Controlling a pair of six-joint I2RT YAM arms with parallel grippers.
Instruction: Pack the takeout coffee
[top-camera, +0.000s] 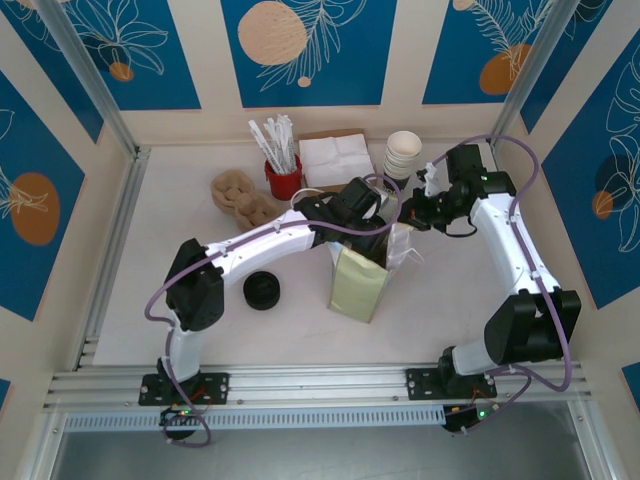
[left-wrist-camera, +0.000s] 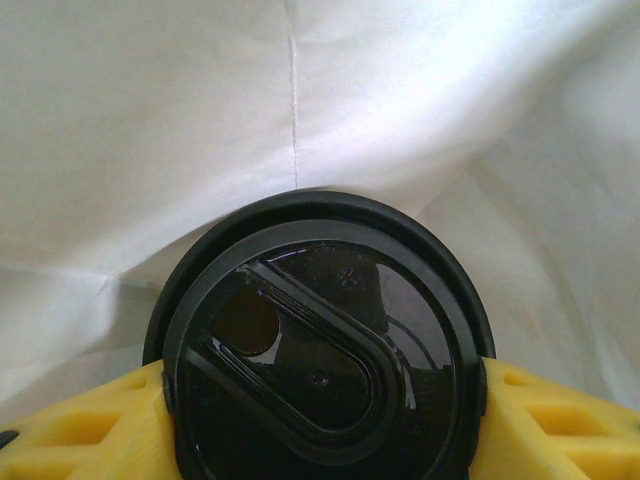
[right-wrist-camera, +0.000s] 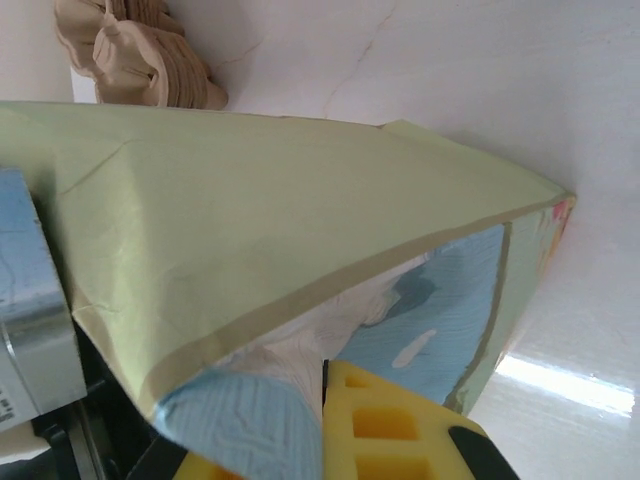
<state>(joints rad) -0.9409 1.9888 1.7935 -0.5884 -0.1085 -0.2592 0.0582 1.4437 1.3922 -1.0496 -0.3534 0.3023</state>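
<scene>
While the right gripper (top-camera: 408, 216) pinches the bag (right-wrist-camera: 250, 210), the left gripper (left-wrist-camera: 320, 410) clamps the takeout coffee (left-wrist-camera: 320, 340) between its fingers (left-wrist-camera: 80, 435).

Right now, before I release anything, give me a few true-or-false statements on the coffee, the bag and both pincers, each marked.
1. The takeout coffee has its black lid on. True.
2. The left pincer is empty. False: its yellow fingers clasp the coffee from both sides, inside the bag.
3. The right pincer is shut on the rim of the paper bag. True.
4. The bag lies flat on its side. False: it stands upright with its mouth open.
5. The pile of black lids sits to the right of the bag. False: it sits to the bag's left.
</scene>
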